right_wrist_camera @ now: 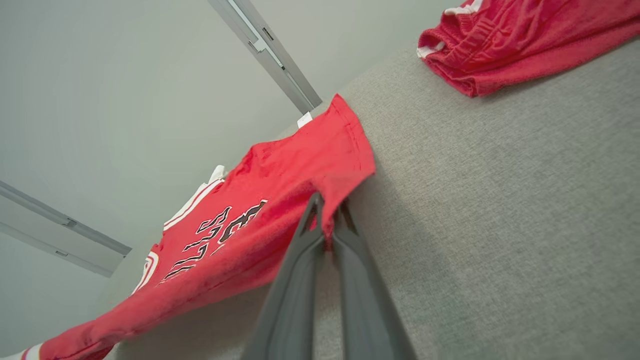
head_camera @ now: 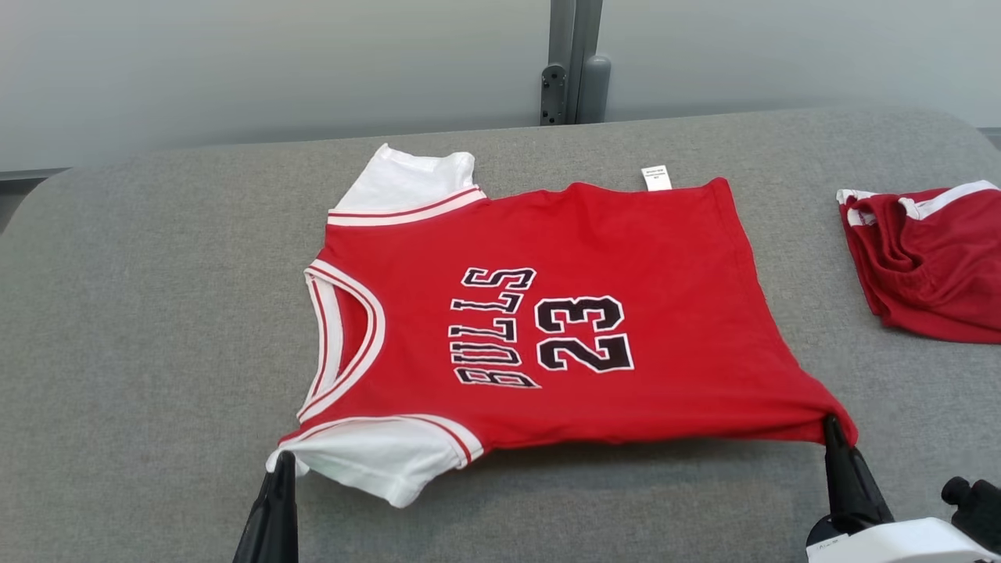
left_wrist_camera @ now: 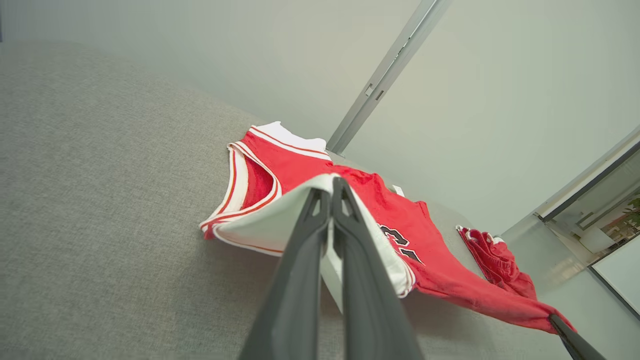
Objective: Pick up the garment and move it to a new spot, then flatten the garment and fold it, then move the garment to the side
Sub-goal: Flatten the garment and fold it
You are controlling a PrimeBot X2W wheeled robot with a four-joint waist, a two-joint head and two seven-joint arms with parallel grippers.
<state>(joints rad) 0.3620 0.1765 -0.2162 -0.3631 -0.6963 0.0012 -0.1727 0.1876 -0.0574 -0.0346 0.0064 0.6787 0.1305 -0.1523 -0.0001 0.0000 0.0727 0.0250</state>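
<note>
The shirt point(head_camera: 594, 313) is red with white sleeves and says BULLS 23. It lies in the middle of the gray table point(head_camera: 156, 313). Its long way runs from side to side. The neck hole point(head_camera: 340, 336) points to the left and the bottom hem points to the right. The letters lie on their side, with their tops toward the left.

The far edge of the shirt rests on the table. A small white label point(head_camera: 655, 177) sticks out there. The far sleeve point(head_camera: 407, 180) lies flat, near the back edge of the table. The near edge of the shirt is lifted a little and pulled straight between the two grippers.

The left gripper point(head_camera: 285, 461) is pinched tight on the near sleeve point(head_camera: 383, 457). The right gripper point(head_camera: 830, 426) is pinched tight on the near corner of the hem.

There is lots of bare table to the left of the shirt. There is a strip of bare table in front, by the grippers. To the right there is a gap, and then a bunched red cloth point(head_camera: 931, 266) with white trim by the table's right side. Behind the table stands a pale wall point(head_camera: 235, 70) with a gray post point(head_camera: 575, 62).
</note>
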